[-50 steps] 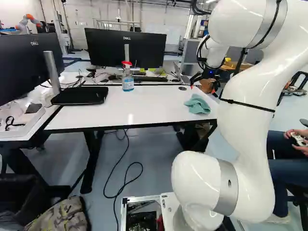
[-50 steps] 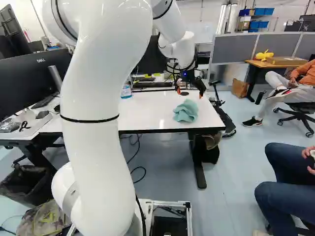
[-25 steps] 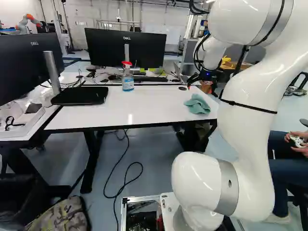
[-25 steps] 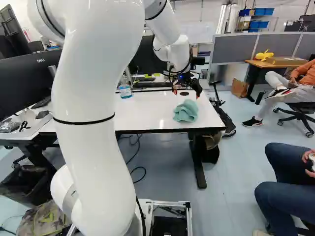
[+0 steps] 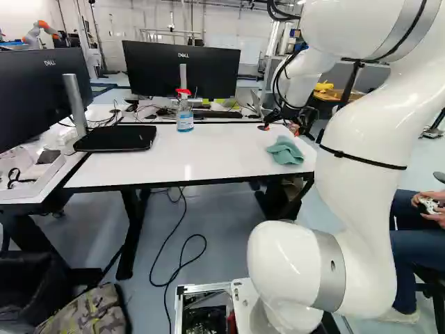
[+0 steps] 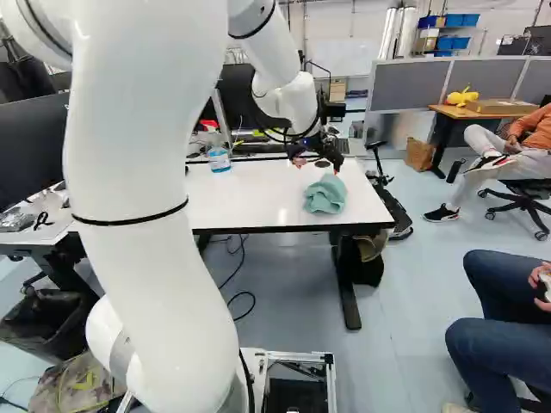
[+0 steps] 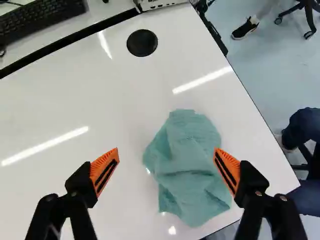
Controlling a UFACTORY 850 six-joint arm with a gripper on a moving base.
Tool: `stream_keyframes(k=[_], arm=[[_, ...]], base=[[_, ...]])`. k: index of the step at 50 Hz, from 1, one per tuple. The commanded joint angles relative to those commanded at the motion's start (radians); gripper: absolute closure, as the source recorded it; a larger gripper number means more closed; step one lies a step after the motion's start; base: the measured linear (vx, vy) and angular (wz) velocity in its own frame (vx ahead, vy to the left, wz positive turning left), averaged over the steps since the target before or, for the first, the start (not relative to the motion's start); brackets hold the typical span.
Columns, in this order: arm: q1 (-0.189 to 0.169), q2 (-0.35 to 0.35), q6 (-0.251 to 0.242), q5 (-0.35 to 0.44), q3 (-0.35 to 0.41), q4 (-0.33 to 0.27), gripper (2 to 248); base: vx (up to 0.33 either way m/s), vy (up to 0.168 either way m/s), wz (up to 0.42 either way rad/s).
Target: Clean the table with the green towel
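Above the far right part of the white table (image 5: 222, 156), my gripper (image 6: 318, 164) hangs with its fingers spread. The green towel (image 6: 326, 195) lies crumpled near the table's right end, a little nearer to the base than the gripper appears. In the wrist view my gripper (image 7: 166, 155) is open with nothing gripped; the towel (image 7: 187, 172) shows beneath it, mostly between the fingers and closer to one of them, its edge overlapping that orange pad in the view.
On the table's far side stands a spray bottle (image 5: 184, 115) with a red top. A black monitor is at the left. Beyond are a monitor (image 5: 182, 68) and a keyboard (image 7: 37, 22). A person (image 6: 508, 301) sits at the right, away from the towel.
The arm has swung slightly left in the right base view, and my gripper has come down closer to the table. The towel and the base have not moved.
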Motion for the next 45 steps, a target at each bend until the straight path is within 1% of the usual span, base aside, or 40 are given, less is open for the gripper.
stream_keyframes(k=[18, 45], arm=[[0.053, 0.078, 0.0, 0.175, 0.152, -0.003, 3], [0.151, 0.225, 0.0, 0.502, 0.438, -0.01, 3]], base=[[0.0, 0.0, 0.0], [0.0, 0.0, 0.0]])
